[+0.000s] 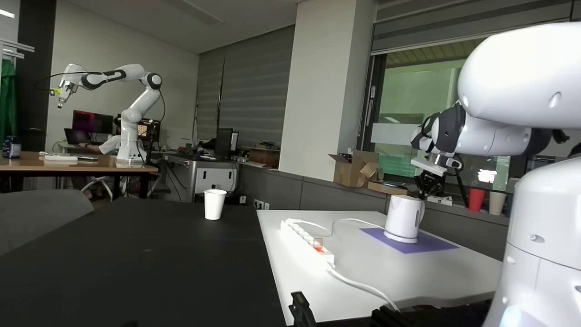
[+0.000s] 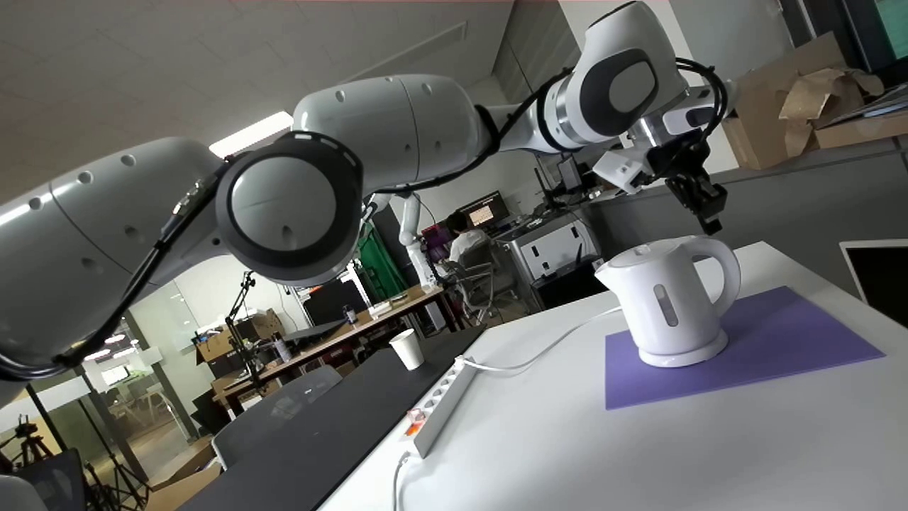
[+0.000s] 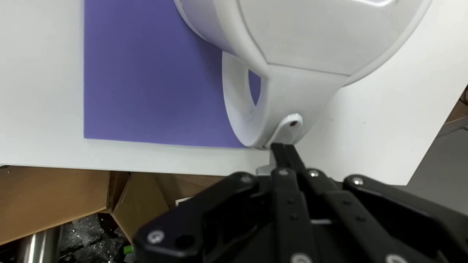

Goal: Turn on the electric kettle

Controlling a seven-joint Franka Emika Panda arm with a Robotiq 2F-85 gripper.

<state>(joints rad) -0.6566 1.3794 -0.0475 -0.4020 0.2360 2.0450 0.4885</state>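
Note:
The white electric kettle [image 1: 401, 219] stands upright on a purple mat, and it also shows in an exterior view [image 2: 663, 301] with its handle [image 2: 729, 273] on the side away from the spout. In the wrist view the kettle [image 3: 314, 33] fills the top, seen from above. A small white switch tab [image 3: 290, 126] with a dark reddish dot sits on the handle. My gripper [image 3: 283, 146] is shut and empty, fingertips overlapping the tab's lower edge in this view. In an exterior view the gripper [image 2: 711, 226] is just above the handle; I cannot tell whether it touches.
The purple mat [image 2: 801, 333] lies on the white table [image 2: 567, 440]. A white power strip [image 2: 443, 404] with an orange-lit switch and a white cord lies at the table's edge. A white cup [image 1: 214, 204] stands on the black table. A cardboard box [image 1: 356, 168] sits behind.

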